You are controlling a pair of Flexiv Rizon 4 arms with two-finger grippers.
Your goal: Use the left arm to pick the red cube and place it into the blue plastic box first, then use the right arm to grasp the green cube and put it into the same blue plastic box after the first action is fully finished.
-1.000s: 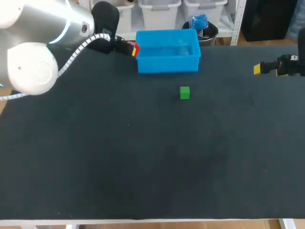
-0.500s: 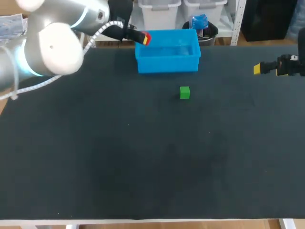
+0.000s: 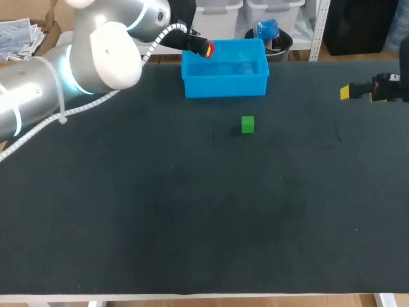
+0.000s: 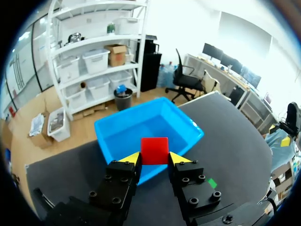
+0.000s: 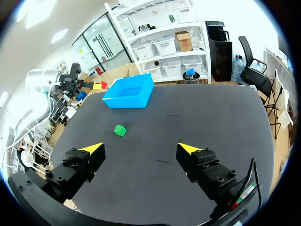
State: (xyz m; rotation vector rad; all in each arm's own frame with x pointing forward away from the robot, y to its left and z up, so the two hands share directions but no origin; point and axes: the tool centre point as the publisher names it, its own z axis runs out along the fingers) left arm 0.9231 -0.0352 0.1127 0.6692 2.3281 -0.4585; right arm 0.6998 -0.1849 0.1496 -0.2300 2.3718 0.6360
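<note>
**Black tabletop, red cube carried above the blue box**

Dark matting covered the table [image 3: 192, 224], which bore one box and one loose cube. Two arms worked it. The left arm [image 3: 102, 51] came in from its corner and reached across to the far edge. The right arm [image 3: 391, 88] hung back at its own side, well apart from everything. That looked like waiting, since its turn comes only once the first cube is in.

One blue plastic box [image 3: 225, 84] sat at the far edge, its inside showing nothing in it. It lay ahead of and below the left gripper [image 4: 154, 157], whose two yellow tips were clamped on the red cube [image 4: 154, 150] from both sides. The cube was held off the table above the box's left end, close to the rim. I judged that it needed to go a little further in before release. The right gripper [image 5: 143, 149] had its fingers spread wide with nothing between them.

Of the two cubes, the green cube [image 3: 248, 124] rested on the mat just in front of the box, untouched.
</note>
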